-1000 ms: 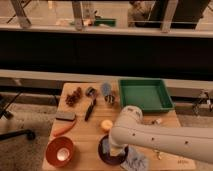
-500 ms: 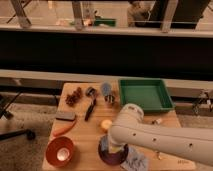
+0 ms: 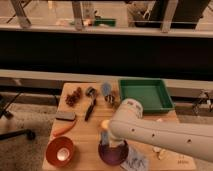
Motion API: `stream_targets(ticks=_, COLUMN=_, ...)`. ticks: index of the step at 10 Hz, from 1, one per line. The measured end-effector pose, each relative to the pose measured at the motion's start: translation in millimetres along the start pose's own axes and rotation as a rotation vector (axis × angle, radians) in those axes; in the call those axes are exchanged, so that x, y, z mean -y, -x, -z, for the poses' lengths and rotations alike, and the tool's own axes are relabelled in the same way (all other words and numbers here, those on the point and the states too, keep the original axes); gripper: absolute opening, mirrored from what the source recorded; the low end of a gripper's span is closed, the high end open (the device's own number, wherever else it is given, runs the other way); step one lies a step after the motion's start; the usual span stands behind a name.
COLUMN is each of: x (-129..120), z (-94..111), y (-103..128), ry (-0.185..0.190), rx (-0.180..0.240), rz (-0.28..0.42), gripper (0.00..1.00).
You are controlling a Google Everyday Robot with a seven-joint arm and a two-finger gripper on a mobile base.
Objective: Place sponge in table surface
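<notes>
My white arm reaches in from the lower right across the wooden table [image 3: 85, 135]. The gripper [image 3: 106, 139] hangs at the arm's end, just over the back rim of a purple bowl [image 3: 114, 154] near the front edge. A bluish-grey piece shows at the gripper's tip; I cannot tell if it is a finger or something held. A dark flat block that looks like a sponge [image 3: 65, 116] lies on the table's left side, well left of the gripper.
An orange carrot-like thing [image 3: 64, 129] and a red bowl [image 3: 60, 150] sit front left. A black utensil [image 3: 90, 108], a red cluster [image 3: 74, 96] and a blue-grey object [image 3: 106, 90] lie further back. A green tray [image 3: 145, 95] stands back right. A crumpled packet [image 3: 135, 161] lies in front.
The arm has shifted slightly over the purple bowl. The things on the table have not moved.
</notes>
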Motion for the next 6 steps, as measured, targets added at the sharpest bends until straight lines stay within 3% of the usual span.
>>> stream_targets(ticks=4, x=8.2, z=2.1, y=8.5, ry=-0.018, rx=-0.007, rz=0.018, gripper=0.2)
stream_targets(ticks=6, x=20.2, z=0.1, y=-0.6, ry=-0.028, rx=-0.027, rz=0.002, gripper=0.2)
